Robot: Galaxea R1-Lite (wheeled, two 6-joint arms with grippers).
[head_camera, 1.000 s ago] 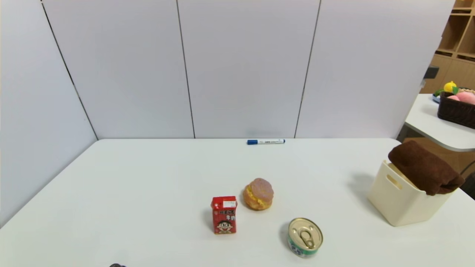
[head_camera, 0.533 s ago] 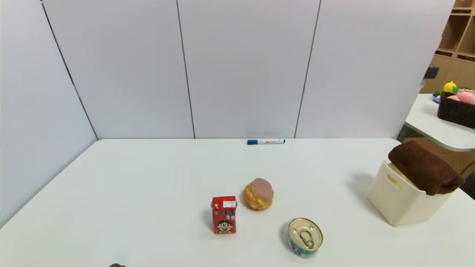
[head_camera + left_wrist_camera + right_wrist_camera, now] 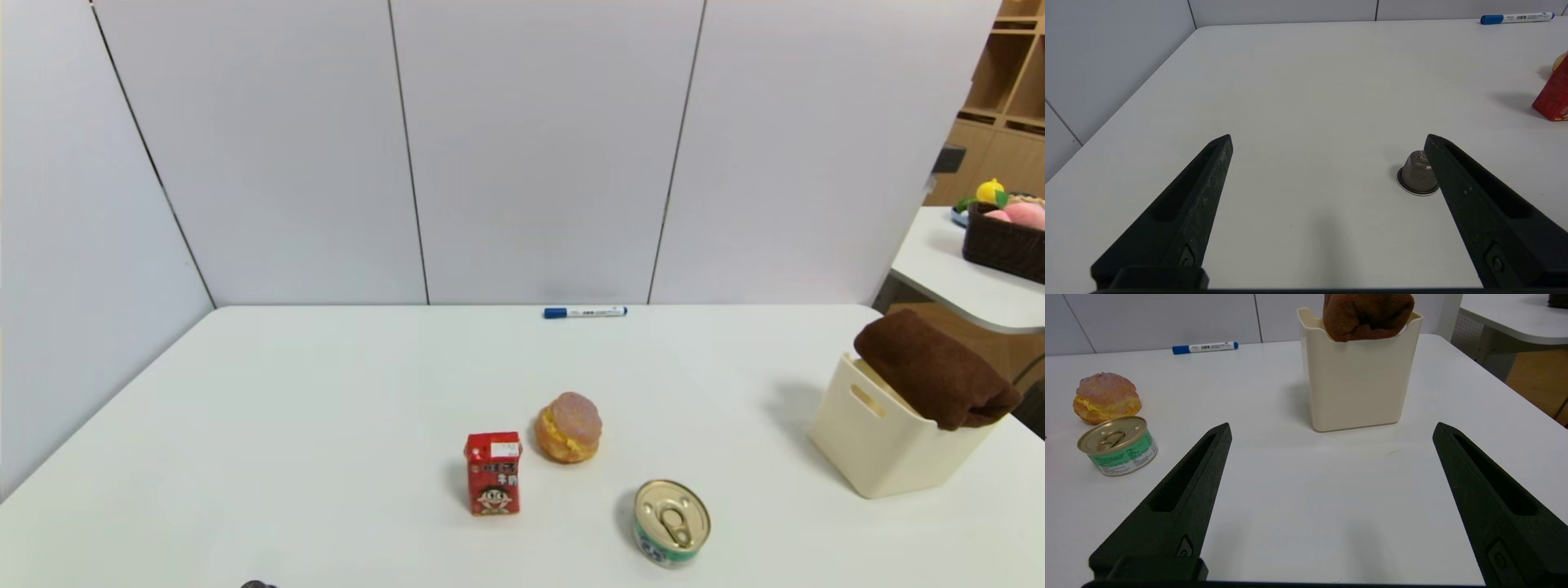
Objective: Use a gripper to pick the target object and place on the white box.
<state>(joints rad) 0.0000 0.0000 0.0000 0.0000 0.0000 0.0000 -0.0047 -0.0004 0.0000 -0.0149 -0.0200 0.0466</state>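
We see the brown towel roll (image 3: 936, 380), dark and fuzzy, folded into an oblong bundle, lying across the rim of the cream-white tub (image 3: 878, 447) and overhanging one edge of it; in the right wrist view its rounded end (image 3: 1367, 314) bulges above the tub's (image 3: 1359, 384) top. The tub is our landmark (it sits near the table's right edge). Away from it toward the robot's left we count one pull-tab can (image 3: 671, 523), one cream-filled bun (image 3: 569, 427) and one red drink carton (image 3: 493, 473); one blue-capped marker (image 3: 584, 312) lies beyond the bun against the wall. A single small grey capsule (image 3: 1417, 178) stands just beside the left gripper (image 3: 1329, 141). We count two grippers: the left one hangs low over bare table with its fingers spread wide, holding nothing, and the right gripper (image 3: 1331, 430) faces the tub, well short of it, fingers likewise spread and empty.
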